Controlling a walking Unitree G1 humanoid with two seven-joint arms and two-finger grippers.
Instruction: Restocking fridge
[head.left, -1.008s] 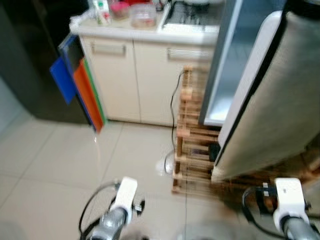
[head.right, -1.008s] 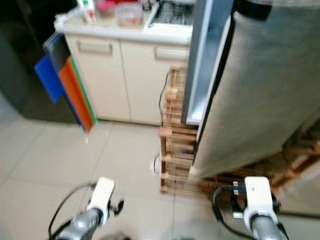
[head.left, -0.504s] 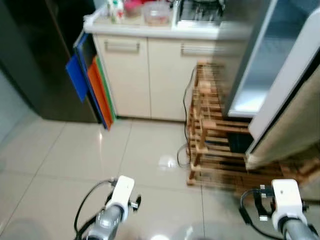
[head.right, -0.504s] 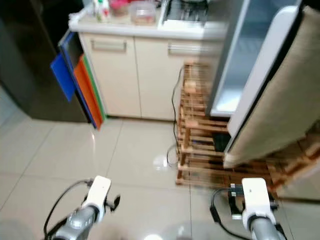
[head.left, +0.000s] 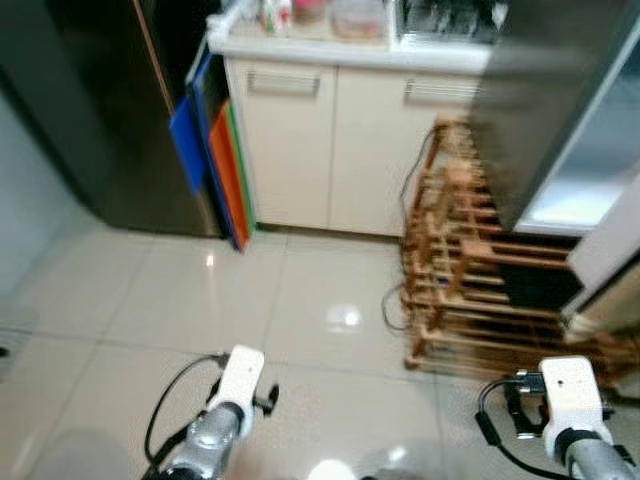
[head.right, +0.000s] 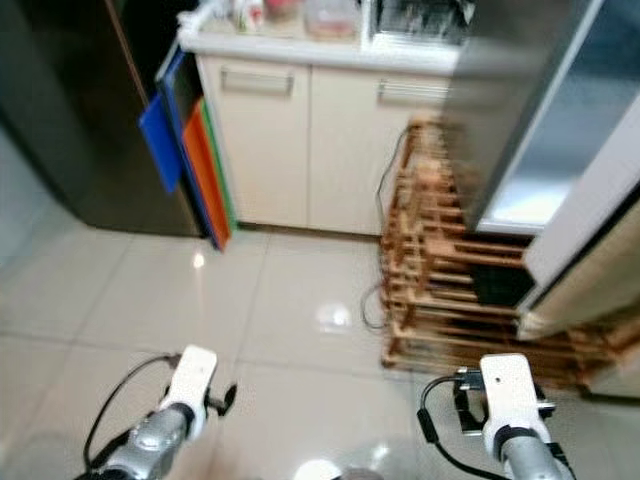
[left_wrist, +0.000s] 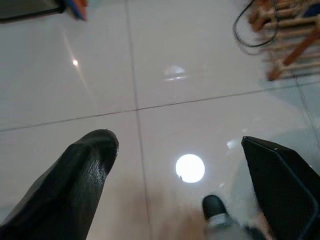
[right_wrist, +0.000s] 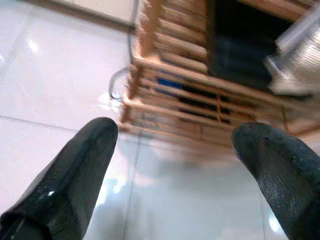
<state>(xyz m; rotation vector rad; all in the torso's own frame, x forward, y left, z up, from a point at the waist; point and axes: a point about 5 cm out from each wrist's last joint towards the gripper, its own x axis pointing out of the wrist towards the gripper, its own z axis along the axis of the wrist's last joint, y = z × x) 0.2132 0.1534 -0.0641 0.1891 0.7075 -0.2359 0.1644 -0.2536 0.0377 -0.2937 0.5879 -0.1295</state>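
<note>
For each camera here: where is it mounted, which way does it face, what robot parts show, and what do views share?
Eye views: head stereo pair, looking down at the floor, cabinet, wooden rack and open fridge; both wrists show at the bottom.
Left wrist: faces the floor between its open black fingers.
Right wrist: faces the rack between its open fingers.
Shared: rack and floor.

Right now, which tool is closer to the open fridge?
Right, probably. The right tool is open and faces the wooden rack under the fridge door; the left tool, also open, faces bare floor.
</note>
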